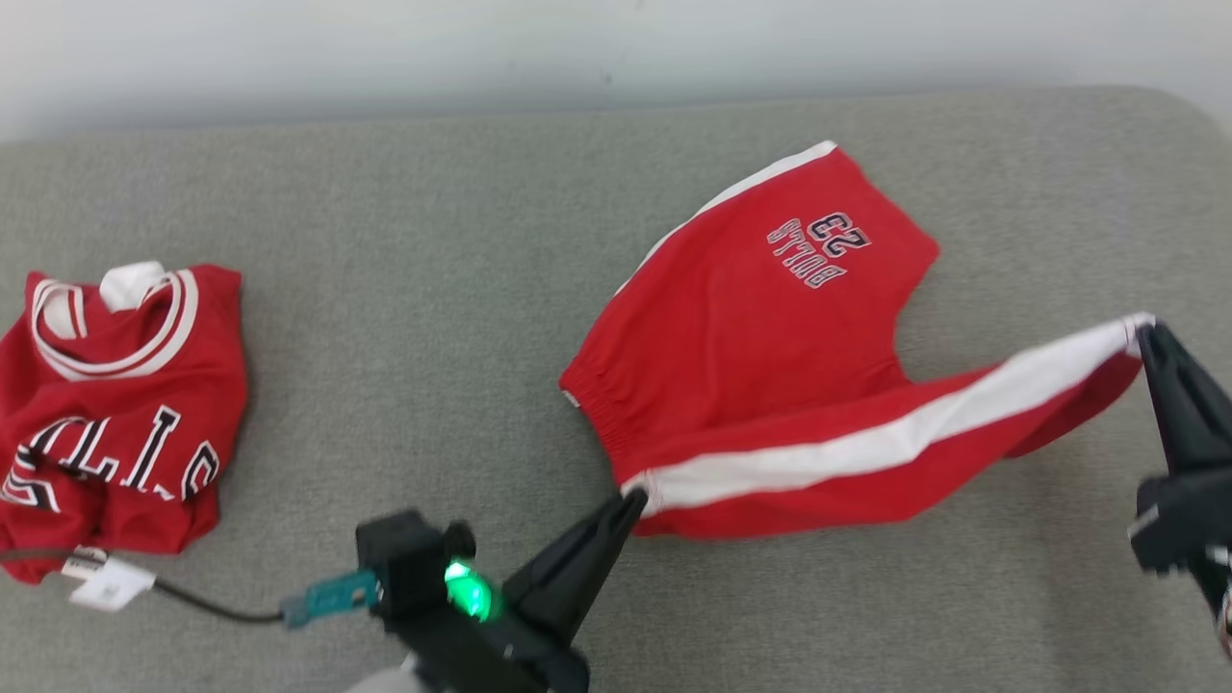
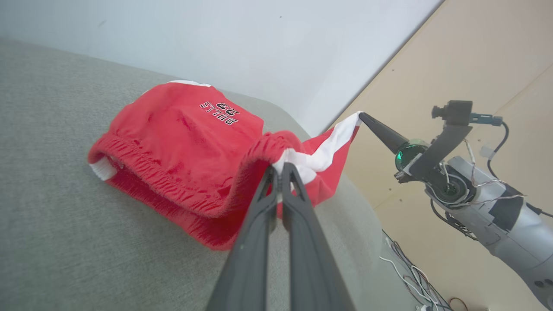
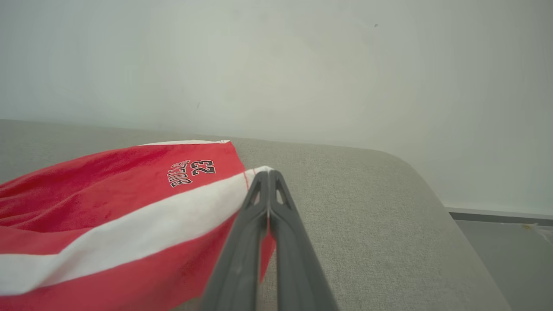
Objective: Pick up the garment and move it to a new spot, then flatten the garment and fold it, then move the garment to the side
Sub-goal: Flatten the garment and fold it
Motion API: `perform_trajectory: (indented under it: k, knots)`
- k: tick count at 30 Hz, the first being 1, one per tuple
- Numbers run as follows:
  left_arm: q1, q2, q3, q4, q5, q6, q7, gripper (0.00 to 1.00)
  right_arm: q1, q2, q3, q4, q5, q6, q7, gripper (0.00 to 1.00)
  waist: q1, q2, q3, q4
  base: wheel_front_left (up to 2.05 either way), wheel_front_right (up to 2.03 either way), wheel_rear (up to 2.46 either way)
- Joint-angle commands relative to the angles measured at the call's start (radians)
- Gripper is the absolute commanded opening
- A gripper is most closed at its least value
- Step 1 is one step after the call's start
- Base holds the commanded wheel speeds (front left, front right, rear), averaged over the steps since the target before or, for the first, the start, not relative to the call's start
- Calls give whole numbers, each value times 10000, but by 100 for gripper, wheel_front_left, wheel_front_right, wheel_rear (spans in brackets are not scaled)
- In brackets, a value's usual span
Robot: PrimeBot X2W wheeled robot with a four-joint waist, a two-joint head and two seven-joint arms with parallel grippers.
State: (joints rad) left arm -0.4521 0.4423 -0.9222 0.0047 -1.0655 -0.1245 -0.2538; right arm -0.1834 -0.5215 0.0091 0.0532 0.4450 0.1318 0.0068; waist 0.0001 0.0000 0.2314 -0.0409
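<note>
Red, white-striped shorts point(image 1: 770, 318) stretch between left pincer point(image 1: 630, 500) and right pincer point(image 1: 1145, 332).

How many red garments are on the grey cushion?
2. The red shorts with a white side stripe lie right of centre, stretched between the left gripper and right gripper. The crumpled red jersey with white-trimmed collar lies at the far left. None looks hidden.

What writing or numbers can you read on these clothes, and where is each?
"BULLS 23": on the shorts, upside down in the head view.
Large black letters on the jersey: creased, only partly showing; not readable whole.
White tag beside the jersey: too small to read.
</note>
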Motion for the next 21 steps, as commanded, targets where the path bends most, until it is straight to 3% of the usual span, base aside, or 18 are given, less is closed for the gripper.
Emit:
perform_trajectory:
  k: [1, 9, 16, 21]
  knots:
    - [-217, -175, 71, 165, -245, -69, -62, 0, -387, 36, 50, 141, -95, -22, 110, 0, -1, 0, 404, 361, 0, 0, 0]
    - [-1367, -1279, 707, 1363, -1322, -65, -112, 0, -3172, -150, 558, 2161, 135, -23, 506, 0, -1, 0, 1294, 921, 0, 0, 0]
    - [-1747, -2091, 1765, 1935, -978, -66, -106, 0, -5204, -283, 1392, 3639, 238, -23, 243, 0, -1, 0, 1951, 1322, 0, 0, 0]
    - [-1904, -2349, 2002, 2186, -828, -56, -107, 0, -6270, -300, 2040, 4441, 198, -23, 167, 0, -1, 0, 2209, 1483, 0, 0, 0]
